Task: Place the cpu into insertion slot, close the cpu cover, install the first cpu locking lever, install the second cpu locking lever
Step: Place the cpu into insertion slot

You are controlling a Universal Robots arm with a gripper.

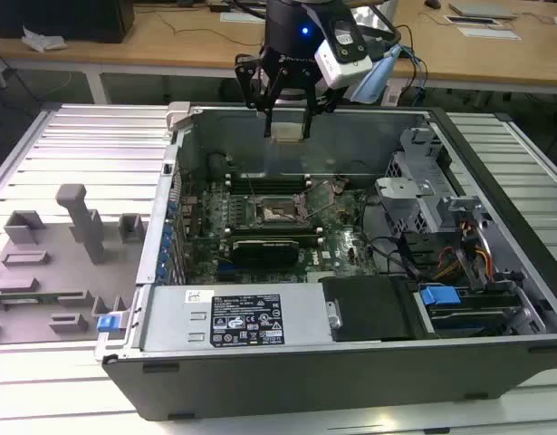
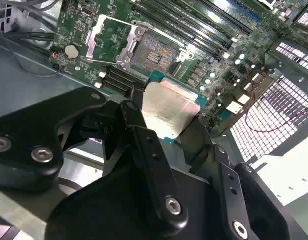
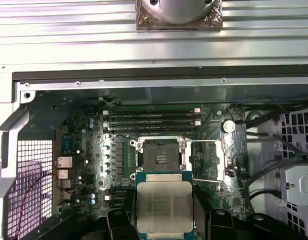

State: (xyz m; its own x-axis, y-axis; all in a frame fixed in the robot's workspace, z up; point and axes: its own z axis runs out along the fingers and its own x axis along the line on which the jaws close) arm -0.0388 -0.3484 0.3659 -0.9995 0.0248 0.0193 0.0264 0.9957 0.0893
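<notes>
Gripper pinches the cpu by opposite edges at the exterior view's upper middle, open air separating it from the uncovered insertion slot.

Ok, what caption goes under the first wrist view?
End effector holding the cpu above the empty insertion slot.

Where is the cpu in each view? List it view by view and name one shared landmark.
Exterior view: the cpu hangs in the tool, above the far wall of the case.
Second wrist view: the cpu is the silvery square close beside the socket.
First wrist view: the cpu is the pale square next to the socket.
Shared landmark: the insertion slot, uncovered.
</notes>
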